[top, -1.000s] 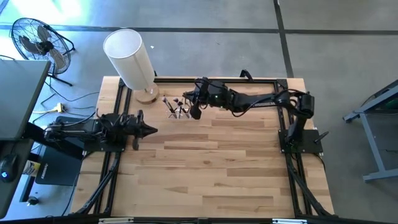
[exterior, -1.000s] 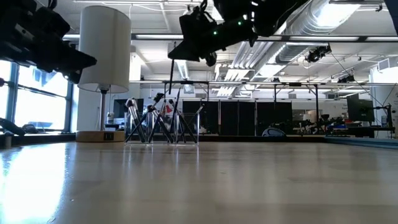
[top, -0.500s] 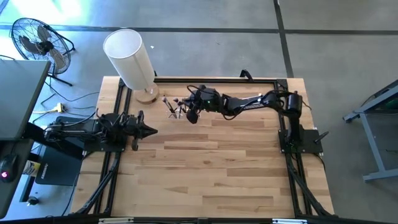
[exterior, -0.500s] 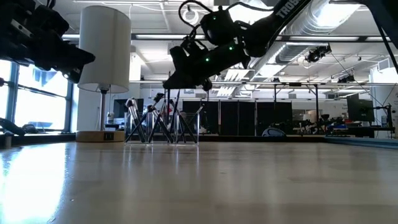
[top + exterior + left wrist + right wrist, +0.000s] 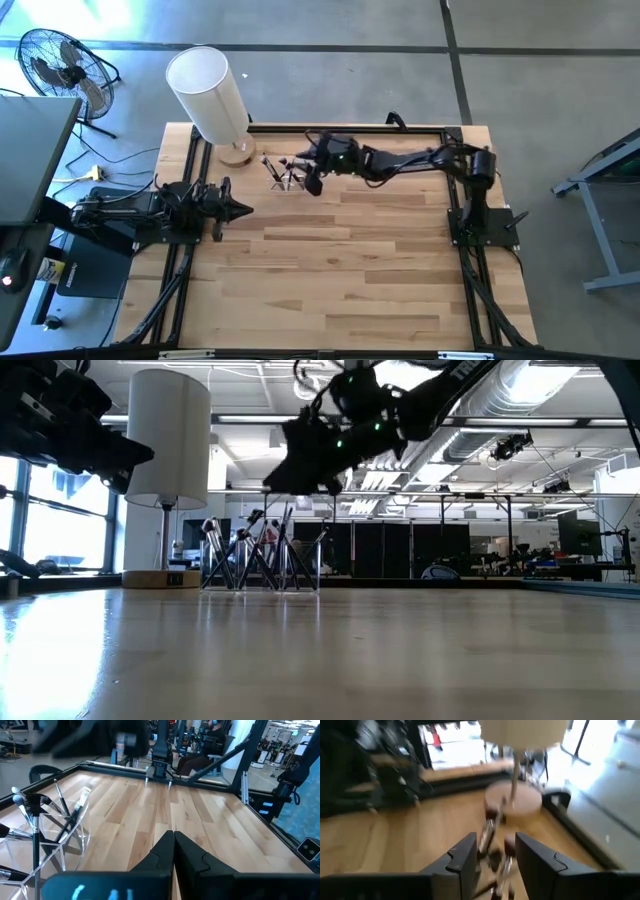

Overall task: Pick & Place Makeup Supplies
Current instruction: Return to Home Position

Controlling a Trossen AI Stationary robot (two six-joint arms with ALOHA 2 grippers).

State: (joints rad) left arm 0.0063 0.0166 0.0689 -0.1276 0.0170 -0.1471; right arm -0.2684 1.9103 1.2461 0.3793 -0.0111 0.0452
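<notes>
Several thin makeup brushes (image 5: 283,172) stand leaning in a small clear holder (image 5: 67,832) at the table's far side, left of its middle; in the low view the brushes (image 5: 262,550) fan out of it. My right gripper (image 5: 312,180) hovers just above and to the right of them, open. In the right wrist view, blurred brush tops (image 5: 489,832) show in the gap of my right gripper (image 5: 495,845); whether they touch I cannot tell. My left gripper (image 5: 243,208) waits shut at the table's left, pointing level across the table.
A tall white cylinder (image 5: 208,90) on a round wooden base (image 5: 237,153) stands close to the holder's left, at the far left corner. Black frame rails (image 5: 350,128) run along the far and side edges. Bare wood (image 5: 340,270) spreads toward the near edge.
My right gripper has come down from higher up toward the brush holder, shifting a little toward the table's left, and now hangs just over the brush tops. The brushes in the holder and my left arm have kept still.
</notes>
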